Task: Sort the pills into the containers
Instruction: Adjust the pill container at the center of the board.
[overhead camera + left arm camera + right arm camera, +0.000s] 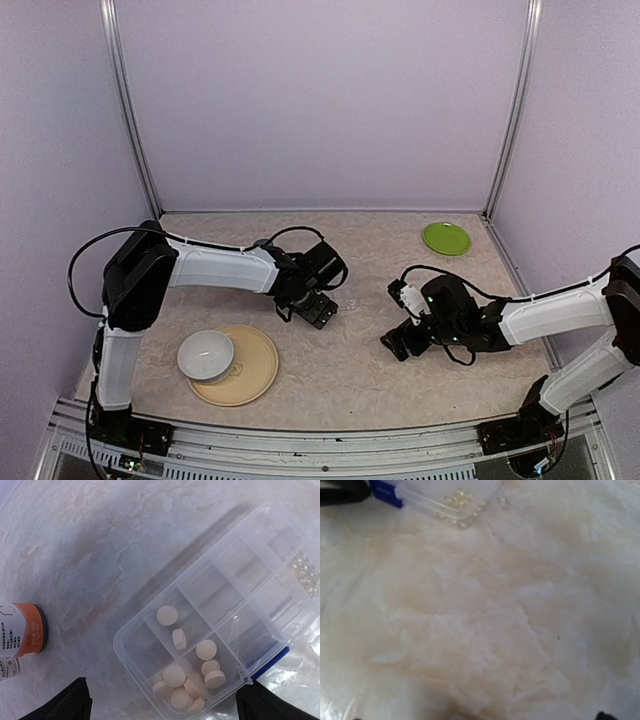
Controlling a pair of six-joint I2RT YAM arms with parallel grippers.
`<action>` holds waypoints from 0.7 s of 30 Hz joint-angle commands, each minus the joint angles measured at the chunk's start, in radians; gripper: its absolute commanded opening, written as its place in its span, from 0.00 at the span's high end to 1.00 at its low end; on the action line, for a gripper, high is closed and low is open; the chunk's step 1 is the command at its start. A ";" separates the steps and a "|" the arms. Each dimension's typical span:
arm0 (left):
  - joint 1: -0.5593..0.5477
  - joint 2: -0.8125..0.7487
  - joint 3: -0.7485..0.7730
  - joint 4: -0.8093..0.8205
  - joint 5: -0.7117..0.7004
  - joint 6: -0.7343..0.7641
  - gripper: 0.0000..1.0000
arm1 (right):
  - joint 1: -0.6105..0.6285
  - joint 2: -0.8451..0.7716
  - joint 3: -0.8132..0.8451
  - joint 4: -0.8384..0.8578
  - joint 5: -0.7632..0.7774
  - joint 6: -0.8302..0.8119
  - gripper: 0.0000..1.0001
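The clear pill box (235,595) lies on the marbled tabletop, its containers showing as a grid of compartments. Several round whitish pills (186,680) fill the nearest compartment, three (207,650) lie in the one beside it, and two (167,615) in the one behind. Tiny yellowish beads (304,572) sit in a far compartment. My left gripper (165,715) hangs open just above the box's near corner, its dark fingers (72,702) either side. My right gripper (398,343) is open over bare table, right of the box (455,502).
An orange-labelled bottle (22,637) stands left of the box. A white bowl (206,355) rests on a tan plate (262,375) at the front left. A green plate (446,238) lies at the back right. Frame posts and walls enclose the table.
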 commanded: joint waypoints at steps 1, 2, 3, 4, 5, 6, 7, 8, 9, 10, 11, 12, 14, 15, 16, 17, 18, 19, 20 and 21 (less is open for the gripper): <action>0.031 0.038 0.038 0.021 -0.017 0.007 0.02 | -0.010 -0.010 0.000 0.017 0.001 0.011 0.00; 0.035 0.041 0.041 0.022 -0.021 0.008 0.02 | -0.010 -0.009 0.001 0.017 0.001 0.011 0.00; 0.041 0.045 0.045 0.023 -0.023 0.009 0.02 | -0.010 -0.007 0.002 0.018 0.000 0.011 0.00; 0.045 0.050 0.046 0.025 -0.021 0.012 0.02 | -0.010 -0.006 0.005 0.018 -0.001 0.011 0.00; 0.049 0.053 0.048 0.029 -0.018 0.015 0.02 | -0.010 -0.004 0.006 0.018 -0.001 0.011 0.00; 0.053 0.057 0.051 0.032 -0.014 0.016 0.02 | -0.010 -0.003 0.005 0.018 -0.001 0.011 0.00; 0.055 0.060 0.056 0.034 -0.010 0.016 0.02 | -0.010 -0.001 0.006 0.019 -0.001 0.011 0.00; 0.057 0.061 0.059 0.036 -0.007 0.017 0.02 | -0.010 0.001 0.005 0.018 -0.002 0.011 0.00; 0.058 0.065 0.063 0.040 -0.003 0.016 0.02 | -0.010 0.001 0.006 0.019 -0.002 0.011 0.00; 0.058 0.068 0.069 0.041 0.002 0.017 0.02 | -0.010 0.001 0.004 0.018 -0.002 0.011 0.00; 0.059 0.071 0.076 0.043 0.009 0.015 0.02 | -0.011 0.001 0.004 0.019 -0.002 0.011 0.00; 0.059 0.076 0.084 0.043 0.018 0.014 0.02 | -0.010 0.001 0.003 0.017 -0.002 0.011 0.00; 0.056 0.082 0.095 0.044 0.041 0.012 0.02 | -0.010 0.001 0.002 0.015 0.000 0.008 0.00; 0.055 0.085 0.101 0.046 0.048 0.010 0.03 | -0.011 0.001 0.004 0.015 0.002 0.008 0.00; 0.053 0.089 0.108 0.046 0.052 0.010 0.02 | -0.010 0.000 0.004 0.013 0.004 0.007 0.00; 0.052 0.092 0.113 0.045 0.054 0.010 0.02 | -0.011 0.000 0.005 0.011 0.005 0.005 0.00; 0.051 0.094 0.119 0.044 0.058 0.009 0.03 | -0.012 0.000 0.007 0.011 0.004 0.004 0.00; 0.050 0.096 0.124 0.043 0.062 0.010 0.02 | -0.012 0.001 0.007 0.010 0.006 0.003 0.00; 0.049 0.097 0.128 0.042 0.064 0.009 0.02 | -0.012 0.001 0.009 0.009 0.006 0.002 0.00; 0.048 0.099 0.131 0.042 0.065 0.009 0.03 | -0.014 0.001 0.009 0.009 0.006 0.001 0.00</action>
